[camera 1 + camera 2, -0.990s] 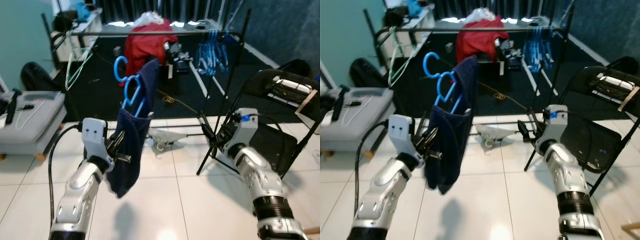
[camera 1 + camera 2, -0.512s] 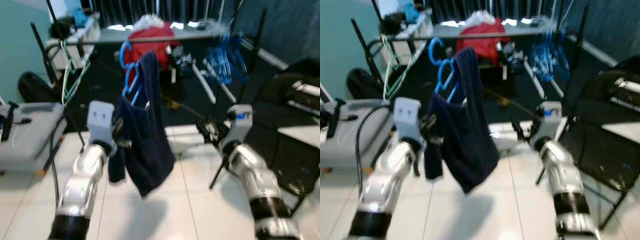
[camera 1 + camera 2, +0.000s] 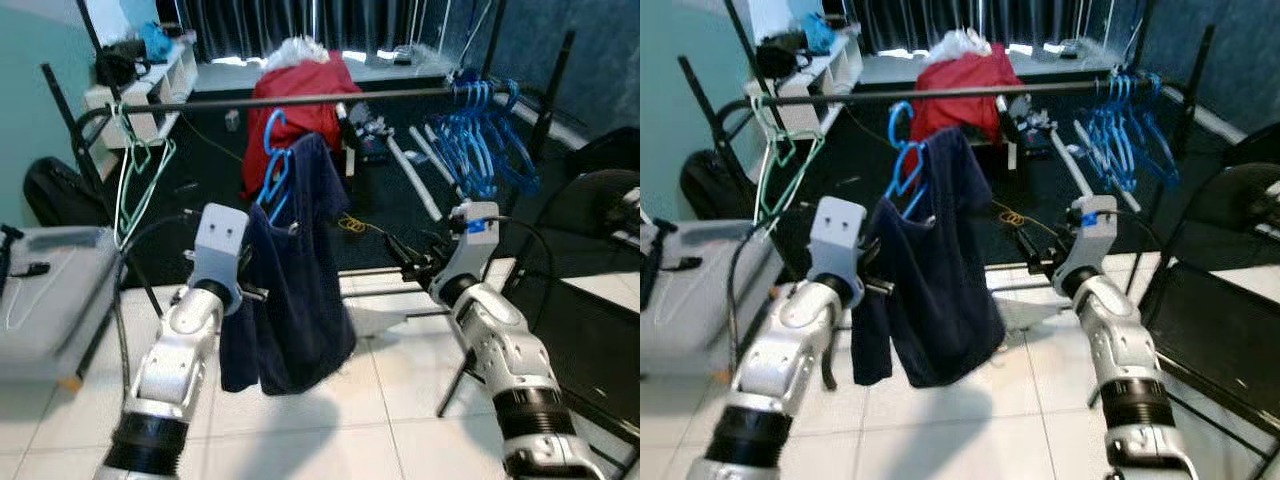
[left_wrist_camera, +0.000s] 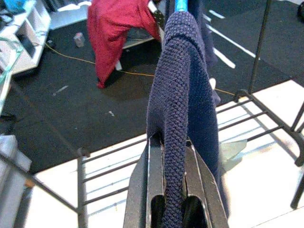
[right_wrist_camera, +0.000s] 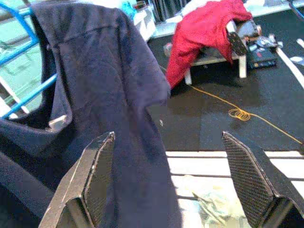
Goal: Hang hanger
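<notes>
A blue plastic hanger (image 3: pixel 272 170) carries a dark navy knitted garment (image 3: pixel 295 290), clenched by the left tool (image 4: pixel 173 199). At 3 o'clock, the right tool (image 5: pixel 175 190) is spread wide, released.

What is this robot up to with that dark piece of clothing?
It is trying to hang it up. The left hand is shut on a navy garment draped over a blue hanger, held just below the black clothes rail; the hook is not yet on the rail. The right hand is open beside the garment. More blue hangers hang on the rail's right end.
</notes>
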Robot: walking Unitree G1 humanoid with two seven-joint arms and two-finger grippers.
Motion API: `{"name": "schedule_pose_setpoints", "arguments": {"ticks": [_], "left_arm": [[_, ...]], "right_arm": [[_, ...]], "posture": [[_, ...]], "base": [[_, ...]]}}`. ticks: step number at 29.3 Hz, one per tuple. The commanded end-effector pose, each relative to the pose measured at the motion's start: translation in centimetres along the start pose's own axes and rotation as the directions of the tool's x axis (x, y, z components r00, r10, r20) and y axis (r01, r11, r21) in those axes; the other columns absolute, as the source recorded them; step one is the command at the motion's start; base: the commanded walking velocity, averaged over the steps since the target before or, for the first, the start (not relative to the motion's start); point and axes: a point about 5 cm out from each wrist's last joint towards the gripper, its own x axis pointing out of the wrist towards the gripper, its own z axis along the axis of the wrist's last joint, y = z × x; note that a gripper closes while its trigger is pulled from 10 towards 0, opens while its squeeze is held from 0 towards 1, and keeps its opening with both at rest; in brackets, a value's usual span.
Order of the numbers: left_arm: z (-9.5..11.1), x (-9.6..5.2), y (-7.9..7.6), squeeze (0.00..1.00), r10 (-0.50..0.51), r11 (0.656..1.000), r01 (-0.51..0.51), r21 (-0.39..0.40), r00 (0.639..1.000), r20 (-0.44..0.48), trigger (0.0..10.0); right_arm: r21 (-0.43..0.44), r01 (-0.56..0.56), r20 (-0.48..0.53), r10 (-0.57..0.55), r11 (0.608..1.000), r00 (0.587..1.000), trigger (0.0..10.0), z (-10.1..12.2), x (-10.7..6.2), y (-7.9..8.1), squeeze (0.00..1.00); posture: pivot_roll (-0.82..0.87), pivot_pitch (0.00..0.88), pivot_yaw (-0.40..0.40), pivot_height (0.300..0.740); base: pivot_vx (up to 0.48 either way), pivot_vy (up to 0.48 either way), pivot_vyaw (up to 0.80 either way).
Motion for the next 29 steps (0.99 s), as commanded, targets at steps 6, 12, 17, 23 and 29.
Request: {"name": "schedule_pose_setpoints", "arguments": {"ticks": [6,12,17,23,29], "left_arm": [[1.4,0.7,0.9,0.0,0.123,0.992,-0.123,-0.023,0.992,0.036,10.0],[1.2,0.9,1.9,0.0,0.184,0.983,-0.184,-0.013,0.983,0.015,10.0],[0.7,0.8,2.4,0.0,0.206,0.979,-0.206,-0.006,0.978,-0.014,10.0],[0.3,0.6,3.2,0.0,0.251,0.968,-0.252,-0.016,0.967,-0.038,10.0],[-0.9,0.2,4.6,0.0,0.345,0.937,-0.349,-0.021,0.932,-0.113,10.0]], "right_arm": [[-0.004,-0.029,0.004,0.029,1.0,1.0,10.0,0.2,0.2,0.8,0.0],[-0.005,-0.023,0.001,0.023,1.0,1.0,10.0,0.1,0.2,0.8,0.0],[-0.004,-0.018,-0.002,0.018,1.0,1.0,10.0,0.0,0.1,0.7,0.0],[-0.004,-0.016,-0.003,0.016,1.0,1.0,10.0,0.0,0.0,0.7,0.0],[-0.006,-0.018,-0.005,0.018,1.0,1.0,10.0,0.0,-0.1,0.7,0.0]], "posture": [[-0.08,0.0,0.033,0.74],[-0.09,0.0,0.036,0.74],[-0.08,0.0,0.039,0.74],[-0.09,0.0,0.04,0.74],[-0.09,0.0,0.044,0.74]], "base": [[0.48,0.0,0.0],[0.48,0.0,0.0],[0.48,0.0,0.0],[0.48,0.0,0.0],[0.121,0.0,0.0]]}}
